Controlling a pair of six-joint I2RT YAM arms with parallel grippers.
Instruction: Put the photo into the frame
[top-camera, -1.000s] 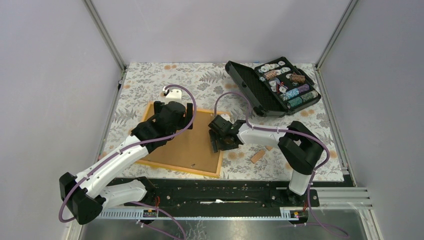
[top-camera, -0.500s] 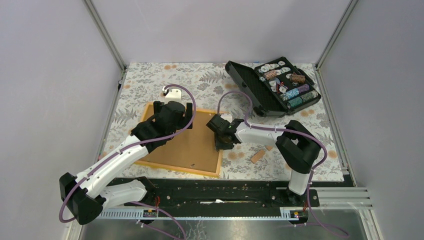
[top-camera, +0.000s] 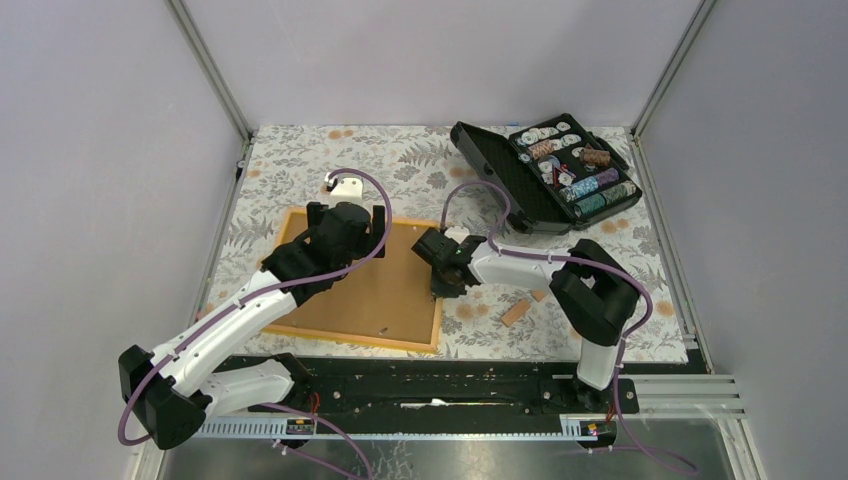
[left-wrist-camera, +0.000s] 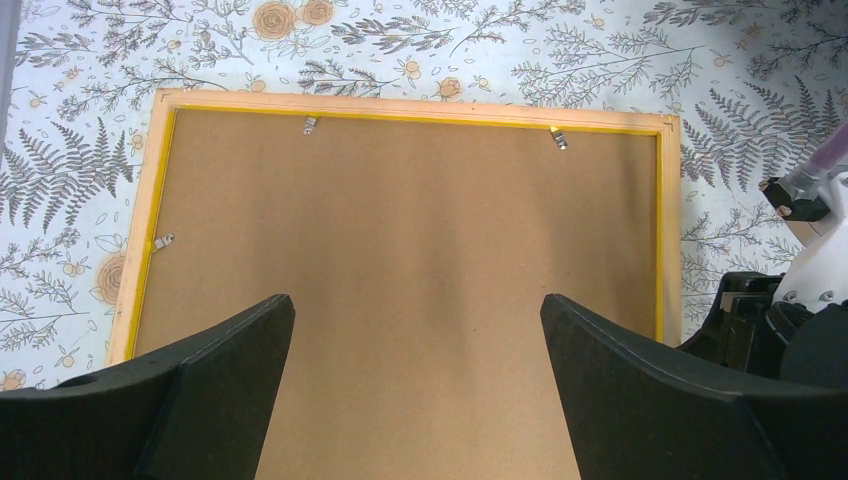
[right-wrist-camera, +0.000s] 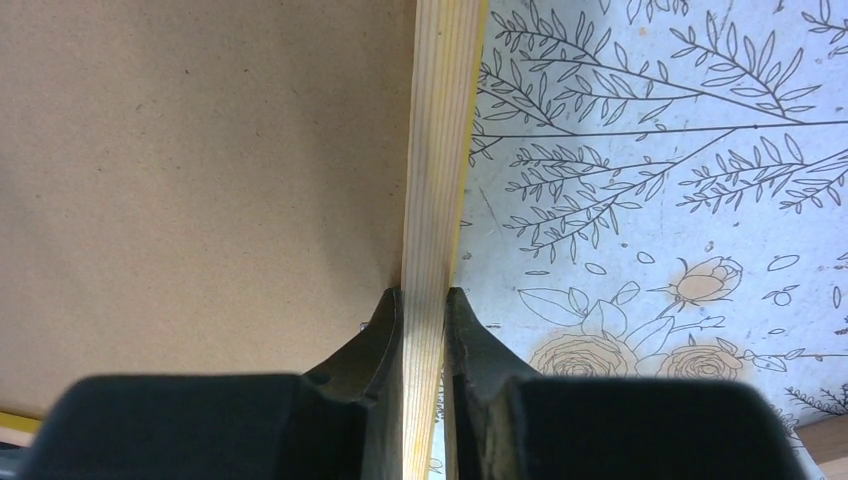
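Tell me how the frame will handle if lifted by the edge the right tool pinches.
Probably stiff: the frame has a wooden rail and flat board back. Likely light, being thin. Gripped at one edge by the right tool, it may tilt or pivot.

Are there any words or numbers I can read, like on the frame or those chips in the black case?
No readable text anywhere.
The frame: bare brown back, no label.
The chips in the black case: any markings too small to read.
The tablecloth: only flowers and ferns.
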